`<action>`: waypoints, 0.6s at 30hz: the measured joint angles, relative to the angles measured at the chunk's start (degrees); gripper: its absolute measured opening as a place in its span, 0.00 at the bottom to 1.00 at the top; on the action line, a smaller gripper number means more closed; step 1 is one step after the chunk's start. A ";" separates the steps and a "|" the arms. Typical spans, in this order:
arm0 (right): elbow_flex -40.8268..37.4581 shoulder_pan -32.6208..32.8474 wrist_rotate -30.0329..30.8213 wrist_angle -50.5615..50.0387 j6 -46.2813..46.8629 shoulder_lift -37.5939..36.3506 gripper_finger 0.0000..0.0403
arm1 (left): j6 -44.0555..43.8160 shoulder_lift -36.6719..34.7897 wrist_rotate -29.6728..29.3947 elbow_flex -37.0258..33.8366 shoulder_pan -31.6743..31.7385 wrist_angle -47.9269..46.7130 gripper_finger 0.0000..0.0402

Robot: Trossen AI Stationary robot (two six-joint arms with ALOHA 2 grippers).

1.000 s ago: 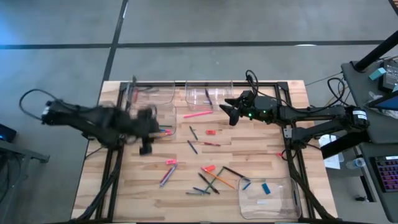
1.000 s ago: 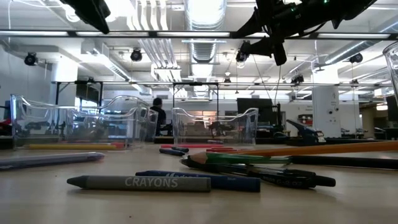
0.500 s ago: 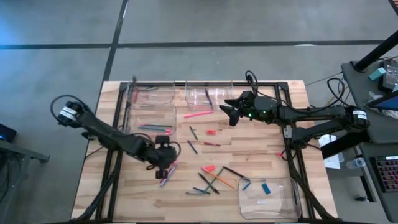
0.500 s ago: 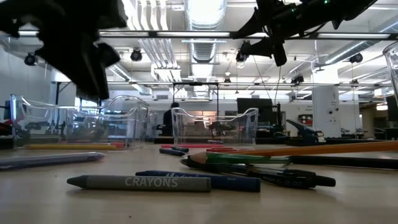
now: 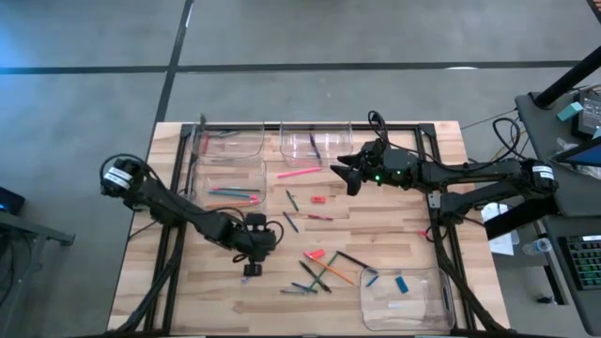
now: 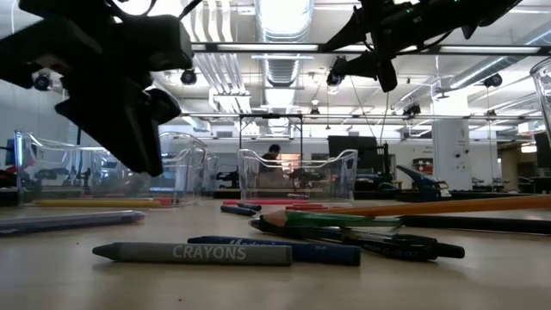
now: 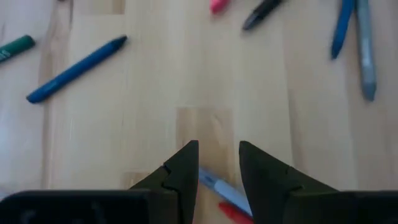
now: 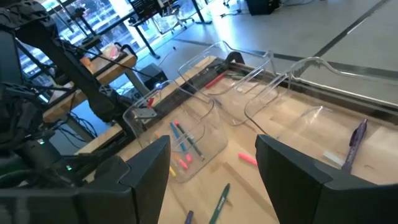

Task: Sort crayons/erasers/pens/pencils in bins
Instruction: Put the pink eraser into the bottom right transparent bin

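While the high view shows the left tool (image 5: 252, 269) low over the wooden surface (image 5: 376, 235) at the front left of the scattered sticks, only the left wrist view shows its fingers (image 7: 183, 168) standing a narrow gap apart, straddling a slim pale pen (image 7: 219, 188) that lies on the wood beside a red stick (image 7: 235, 213); whether the fingers touch the pen cannot be told. That same view also picks out a blue crayon (image 7: 76, 68) lying apart on the wood. The right tool (image 5: 340, 169) hangs above the back of the surface near the middle, and its wrist view shows the fingers (image 8: 140, 168) spread wide with nothing between them, over the clear bins (image 8: 186, 134), one holding a purple pen (image 8: 356, 143). From table height, a grey crayon (image 6: 194, 252) lies nearest, with dark pens (image 6: 379, 245) behind it. From above, a blue eraser (image 5: 402, 283) sits in the front right bin (image 5: 445, 299).
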 joint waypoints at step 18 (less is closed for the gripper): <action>0.00 0.13 0.02 0.04 0.75 0.00 0.56 | -0.05 -8.49 -0.40 -9.91 2.01 -0.39 0.25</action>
